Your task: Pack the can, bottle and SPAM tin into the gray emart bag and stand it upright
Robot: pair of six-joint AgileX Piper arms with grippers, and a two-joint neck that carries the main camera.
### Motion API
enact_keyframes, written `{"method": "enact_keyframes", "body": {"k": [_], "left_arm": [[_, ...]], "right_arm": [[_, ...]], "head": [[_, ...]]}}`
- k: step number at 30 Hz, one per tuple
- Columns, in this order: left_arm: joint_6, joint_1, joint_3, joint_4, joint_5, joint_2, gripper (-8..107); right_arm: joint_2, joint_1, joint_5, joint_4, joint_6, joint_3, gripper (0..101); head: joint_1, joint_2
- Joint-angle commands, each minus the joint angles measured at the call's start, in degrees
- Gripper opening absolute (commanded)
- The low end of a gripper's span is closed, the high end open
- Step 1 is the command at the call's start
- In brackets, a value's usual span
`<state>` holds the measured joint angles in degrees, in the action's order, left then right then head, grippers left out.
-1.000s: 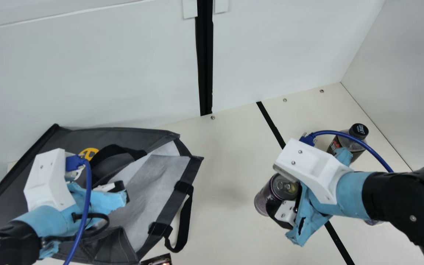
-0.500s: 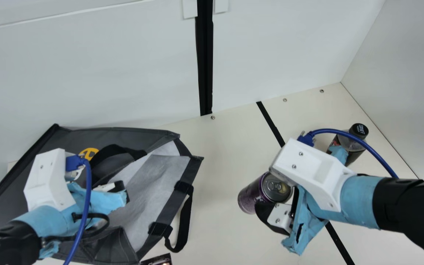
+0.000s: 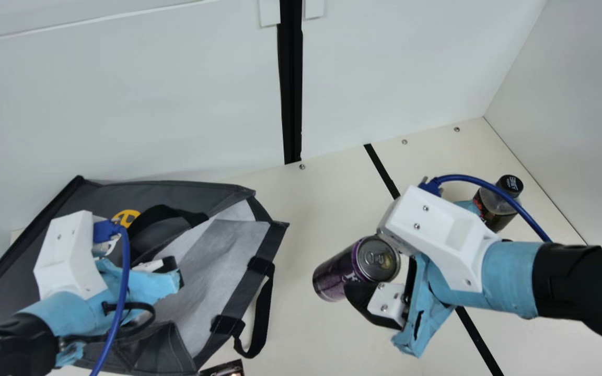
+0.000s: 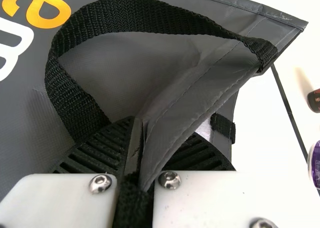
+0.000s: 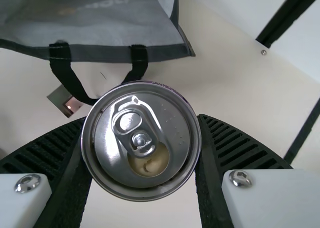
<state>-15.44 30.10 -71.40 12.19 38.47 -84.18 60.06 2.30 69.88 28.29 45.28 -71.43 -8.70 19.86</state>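
Note:
In the main view my left gripper (image 3: 168, 269) is at the mouth of the gray bag (image 3: 217, 261), which lies on its side with the mouth facing right. In the left wrist view my left gripper (image 4: 136, 158) is shut on the bag's edge (image 4: 185, 118), below a black handle. My right gripper (image 3: 379, 277) holds the purple can (image 3: 340, 274) tilted, between the bag and the bottle (image 3: 494, 209). The right wrist view shows the can's top (image 5: 142, 140) between the fingers of my right gripper (image 5: 142, 153). The bottle stands behind the right arm.
A small dark object (image 3: 223, 368) lies at the main view's bottom edge, beside the bag. A black handle (image 3: 262, 318) hangs from the bag's near side onto the table. White walls (image 3: 123, 104) rise behind, with another at the right.
My right gripper has moved left toward the bag's mouth with the can, which now tilts more. The left arm and the bag have kept still.

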Motion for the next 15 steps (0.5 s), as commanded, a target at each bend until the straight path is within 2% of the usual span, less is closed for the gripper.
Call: {"method": "enact_keyframes", "body": {"k": [1,15], "left_arm": [[0.0,0.0,0.0,0.0,0.0,0.0,-8],[0.0,0.0,0.0,0.0,0.0,0.0,-8]], "right_arm": [[0.3,1.1,0.0,3.0,2.2,0.1,0],[3.6,6.9,0.0,19.5,16.8,4.6,0]], "head": [[-1.3,0.1],[-1.3,0.1]]}}
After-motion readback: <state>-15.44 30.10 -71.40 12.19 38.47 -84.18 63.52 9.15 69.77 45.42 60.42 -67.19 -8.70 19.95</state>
